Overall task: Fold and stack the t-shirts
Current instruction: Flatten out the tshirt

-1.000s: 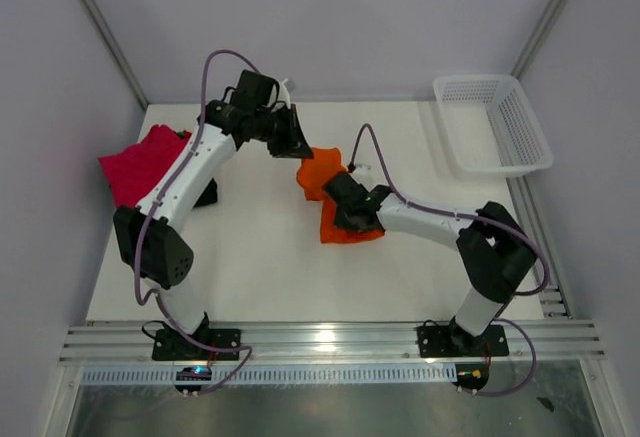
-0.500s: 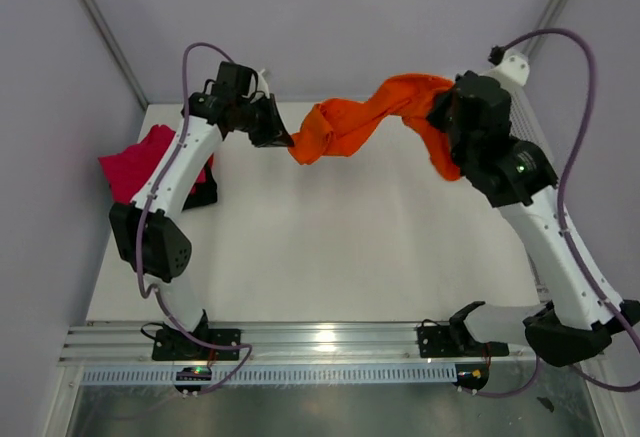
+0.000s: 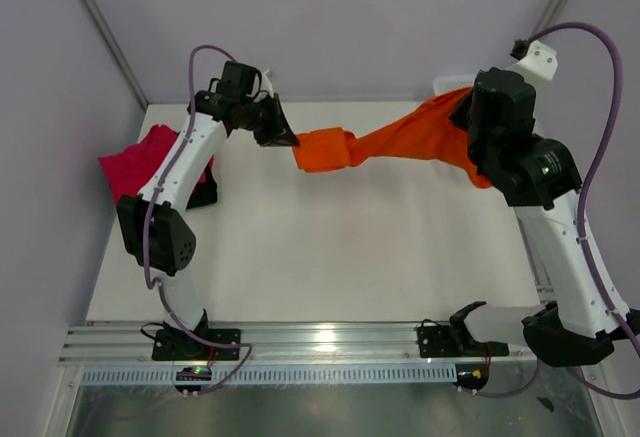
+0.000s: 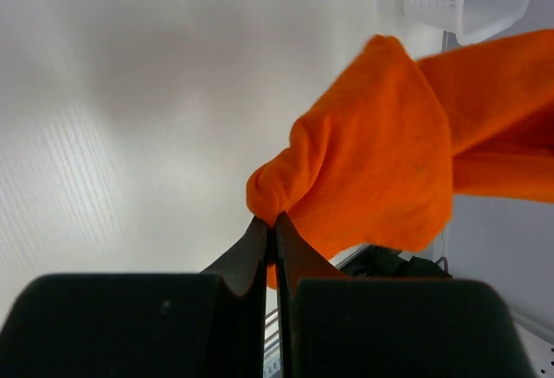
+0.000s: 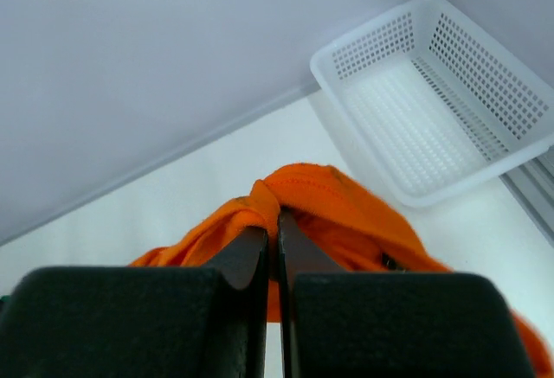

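As seen from above, strung in the air over the far side of the table between both grippers: orange shirt, twisted, with a bunched knot near its left end. Pinched at that end by left gripper, jaws pressed together on a fold of cloth. Clamped at the other end by right gripper, jaws likewise closed on a seamed edge, raised close to the basket. At the table's left edge, crumpled beside the left arm: pink shirt. Just beside it, perhaps black shirt, mostly hidden by the arm.
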